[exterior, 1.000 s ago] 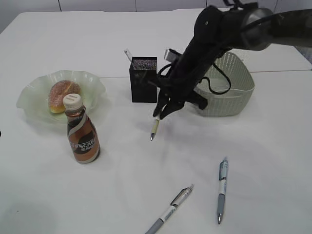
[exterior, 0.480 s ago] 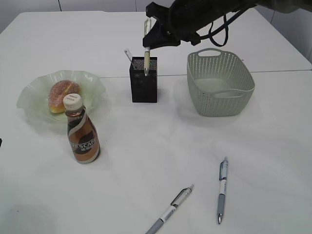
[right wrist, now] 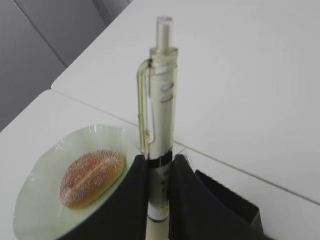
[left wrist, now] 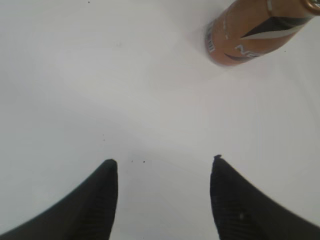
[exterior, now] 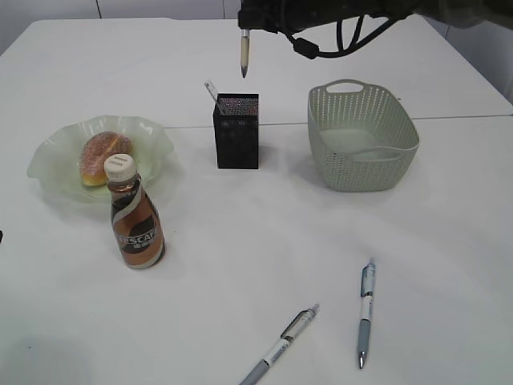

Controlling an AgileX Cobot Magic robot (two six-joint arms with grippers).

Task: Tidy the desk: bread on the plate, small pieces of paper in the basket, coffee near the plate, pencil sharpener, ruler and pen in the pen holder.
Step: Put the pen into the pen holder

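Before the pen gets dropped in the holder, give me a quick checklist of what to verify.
1. Right tool shut on pen: ok.
2. Pen upright, tip down: ok.
3. Pen tip above holder opening: ok side to side, cannot tell in depth.
4. Room in holder: cannot tell; one item already sticks out at its left.
5. Left tool open, clear of the holder: ok.
6. Two more pens waiting on table: not ok yet.

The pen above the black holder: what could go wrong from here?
1. The pen hangs tip-down above the pen holder, seemingly nearer its right edge; on release it may strike the rim and fall out.
2. The right gripper pinches the pen just below its clip, so the pen may tilt.
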